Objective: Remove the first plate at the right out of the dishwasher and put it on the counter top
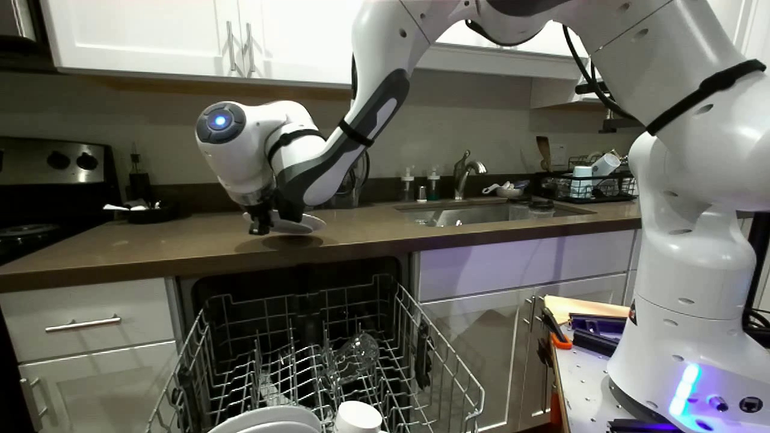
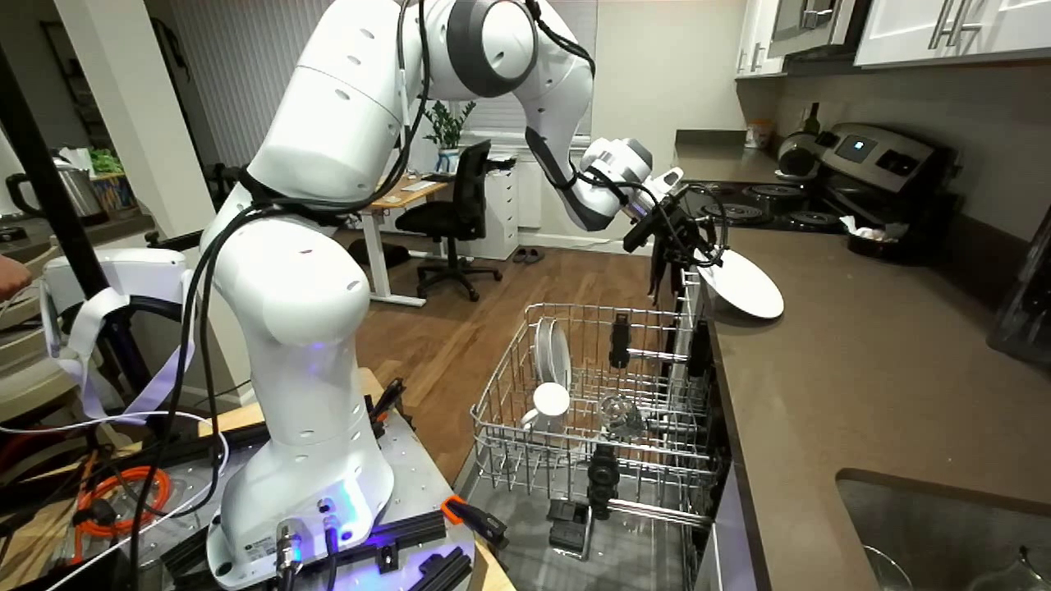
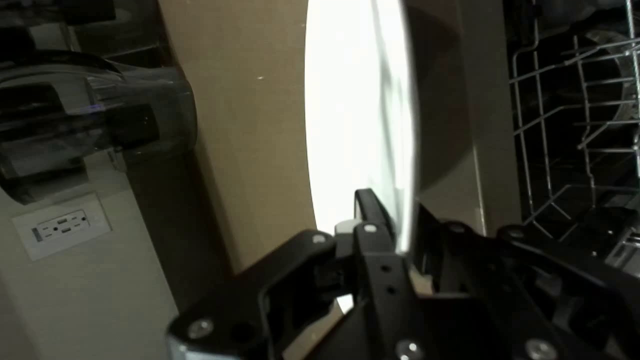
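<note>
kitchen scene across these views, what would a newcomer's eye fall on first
Probably the big white robot arm, arching across both exterior views, with a blue light glowing near its end. Next, the pale plate clasped at its rim by the gripper, tilted over the counter top. Lower down, the pulled-out dishwasher rack holds other plates, a white mug and a clear glass.

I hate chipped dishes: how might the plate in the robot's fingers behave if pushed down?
The plate is probably stiff: gripped only near its rim, it shows no sag. Its smooth face and off-centre hold suggest it might pivot or slip between the fingers. Tilted above the counter top, it would likely touch edge first and could chip.
</note>
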Robot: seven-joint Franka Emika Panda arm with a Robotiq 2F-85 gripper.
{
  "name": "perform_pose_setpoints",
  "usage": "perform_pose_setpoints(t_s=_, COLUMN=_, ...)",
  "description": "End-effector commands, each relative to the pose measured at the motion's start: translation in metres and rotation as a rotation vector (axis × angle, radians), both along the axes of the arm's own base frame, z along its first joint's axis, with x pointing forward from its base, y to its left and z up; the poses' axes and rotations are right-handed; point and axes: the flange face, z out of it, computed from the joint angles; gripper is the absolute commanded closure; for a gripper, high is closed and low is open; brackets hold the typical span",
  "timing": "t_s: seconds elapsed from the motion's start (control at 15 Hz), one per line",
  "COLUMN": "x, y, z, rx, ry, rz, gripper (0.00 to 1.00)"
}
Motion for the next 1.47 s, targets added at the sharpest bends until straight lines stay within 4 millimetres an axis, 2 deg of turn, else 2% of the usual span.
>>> perform_pose_setpoints(t_s=0.0, x=0.016, y=-0.015, z=-0.005, rx=-0.049, ry=-0.050, rz=-0.058, gripper=0.94)
perform_pose_setpoints(t_s=0.67, x=0.036, y=-0.064, z=-0.030, rx=-0.030, ry=-0.055, rz=-0.152, gripper=0.95)
perform_pose_setpoints(t_s=0.8, x=0.037, y=-0.067, z=-0.031, rx=-0.002, ry=-0.047, rz=-0.151, gripper=0.76)
perform_pose_setpoints(t_s=1.0, x=0.035, y=-0.067, z=-0.035, rx=0.032, ry=-0.036, rz=-0.154, gripper=0.59)
perform_pose_setpoints(t_s=1.2, x=0.034, y=-0.064, z=-0.043, rx=0.059, ry=-0.024, rz=-0.157, gripper=0.52)
perform_pose_setpoints(t_s=1.27, x=0.033, y=-0.063, z=-0.044, rx=0.061, ry=-0.022, rz=-0.157, gripper=0.59)
perform_pose_setpoints(t_s=1.4, x=0.033, y=-0.062, z=-0.043, rx=0.069, ry=-0.023, rz=-0.157, gripper=0.60)
